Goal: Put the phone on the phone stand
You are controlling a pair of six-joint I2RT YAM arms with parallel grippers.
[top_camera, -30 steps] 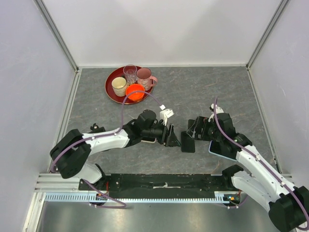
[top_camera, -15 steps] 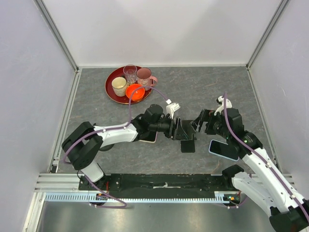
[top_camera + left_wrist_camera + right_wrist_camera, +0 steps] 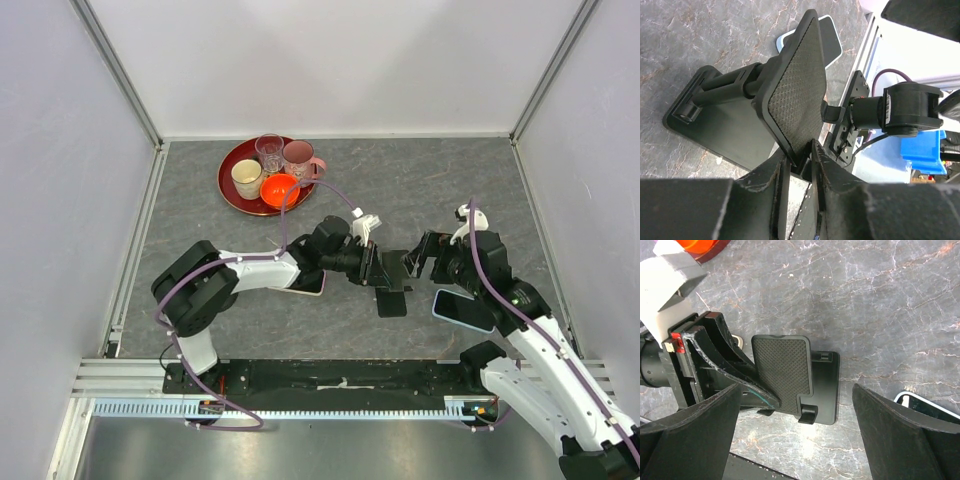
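Far left of the phone stand [image 3: 392, 298] and toward the back wall, a red tray [image 3: 223, 181] holds a cream cup [image 3: 246, 178], a clear glass [image 3: 269, 152], a pink mug [image 3: 298, 158] and an orange bowl [image 3: 279, 188]. Only the top view shows these whole. The right wrist view catches just an orange sliver at its upper left corner. Just left of the stand, a dark flat item [image 3: 310, 285] with a pale rim lies under the left forearm, too covered to identify. The left gripper [image 3: 377, 272] reaches the stand from the left. From above its jaws are hard to read, but the left wrist view shows its fingers [image 3: 782, 186] pinched together on the lower edge of the stand's textured plate, with the plate tilted up on its arm above the flat base. Right of the stand the right gripper [image 3: 418, 258] hovers, and its own camera shows its fingers [image 3: 690, 440] spread wide, holding nothing. The phone [image 3: 462, 309] lies flat on the table just right of the stand. The stand's plate partly hides it in the left wrist view, and only a corner shows in the right wrist view.
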